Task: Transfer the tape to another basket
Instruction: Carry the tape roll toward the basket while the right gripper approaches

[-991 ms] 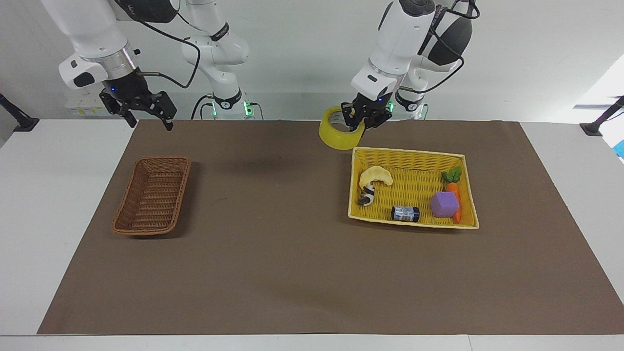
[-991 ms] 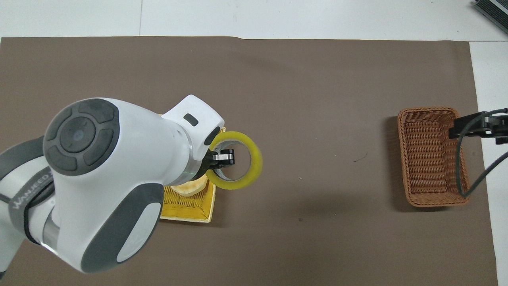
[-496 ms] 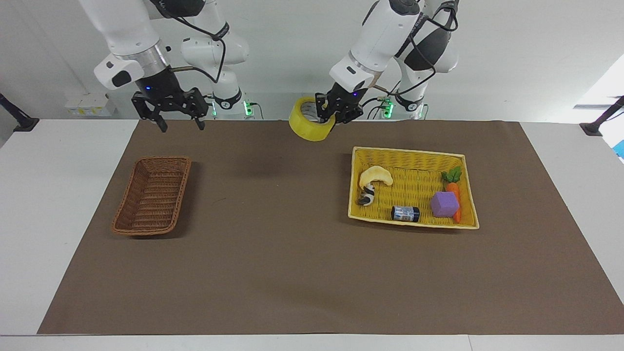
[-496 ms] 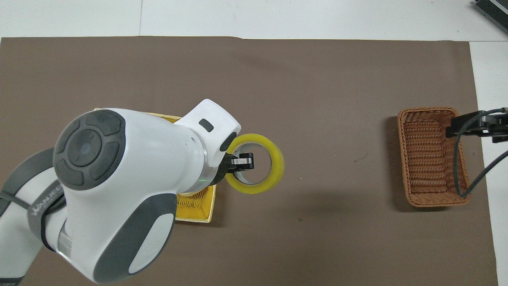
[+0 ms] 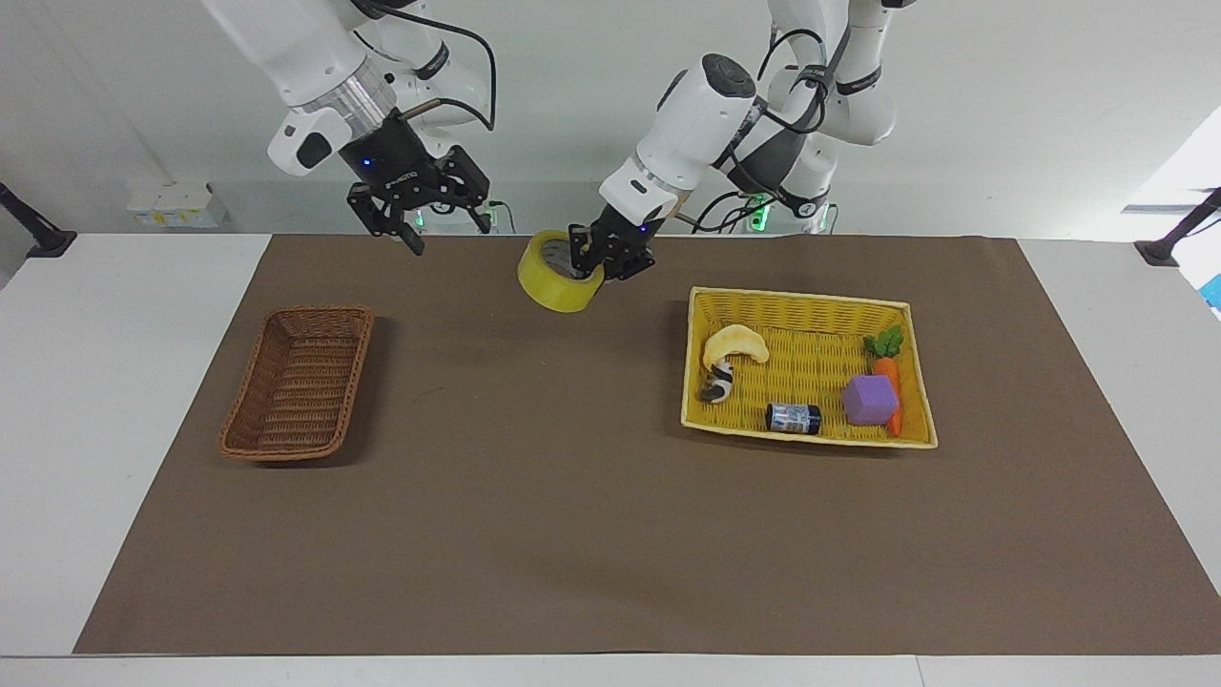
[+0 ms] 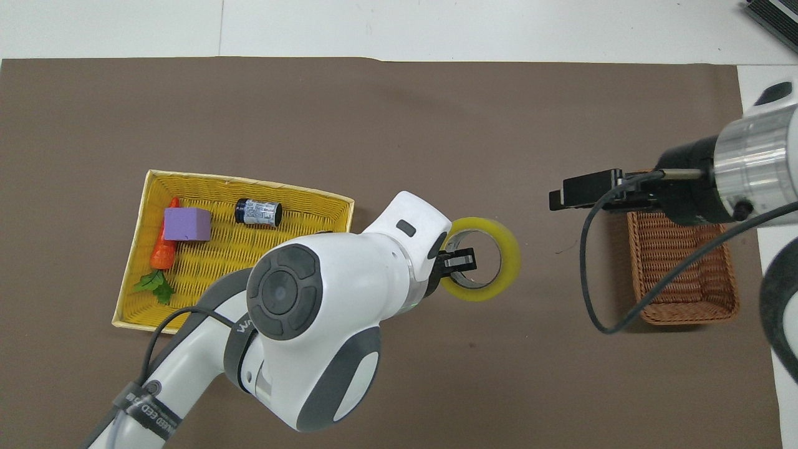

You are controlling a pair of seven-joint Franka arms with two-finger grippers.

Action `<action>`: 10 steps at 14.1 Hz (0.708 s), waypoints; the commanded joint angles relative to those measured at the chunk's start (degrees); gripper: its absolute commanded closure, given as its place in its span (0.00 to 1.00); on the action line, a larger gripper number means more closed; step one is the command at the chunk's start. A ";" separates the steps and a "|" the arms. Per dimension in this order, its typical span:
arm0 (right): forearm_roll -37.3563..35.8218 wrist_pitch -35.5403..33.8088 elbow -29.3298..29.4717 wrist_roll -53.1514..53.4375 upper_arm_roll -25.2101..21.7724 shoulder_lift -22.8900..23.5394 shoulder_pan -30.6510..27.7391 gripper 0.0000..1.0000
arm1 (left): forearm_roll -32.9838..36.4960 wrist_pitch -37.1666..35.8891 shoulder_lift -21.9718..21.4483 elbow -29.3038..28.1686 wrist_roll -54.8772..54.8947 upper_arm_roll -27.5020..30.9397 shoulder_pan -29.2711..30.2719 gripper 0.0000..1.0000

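Note:
The tape (image 5: 554, 286) (image 6: 512, 255), a thick yellowish roll, hangs in the air over the brown mat between the two baskets. My left gripper (image 5: 589, 265) (image 6: 459, 262) is shut on the roll's wall, one finger inside the core. The small dark brown wicker basket (image 5: 300, 382) (image 6: 682, 277) sits empty toward the right arm's end of the table. My right gripper (image 5: 446, 232) (image 6: 561, 194) hangs open in the air and holds nothing. In the overhead view it partly covers the brown basket's edge.
A larger yellow woven basket (image 5: 796, 301) (image 6: 249, 184) toward the left arm's end holds a pale crescent toy (image 5: 734, 343), a small dark can (image 5: 794, 417) (image 6: 258, 212), a purple cube (image 5: 870, 399) (image 6: 186, 224) and a carrot (image 5: 887, 372) (image 6: 163, 252).
My left arm has carried the tape away from the yellow basket toward the brown one. My right arm has swung in toward the middle, still open.

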 commanded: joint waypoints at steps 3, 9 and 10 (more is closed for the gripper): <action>2.30 7.19 -8.76 -14.87 0.23 -0.67 0.58 0.00 | -1.40 3.57 -1.56 -0.65 -2.03 0.99 -3.79 1.00; 7.73 6.24 -10.88 -20.52 0.31 -1.29 -0.12 0.00 | -2.80 5.61 -1.21 -0.30 -2.91 0.99 -4.23 1.00; 9.32 4.93 -10.80 -22.27 0.14 -1.29 -0.73 0.00 | -2.80 5.43 -1.21 -0.30 -2.99 0.99 -4.23 1.00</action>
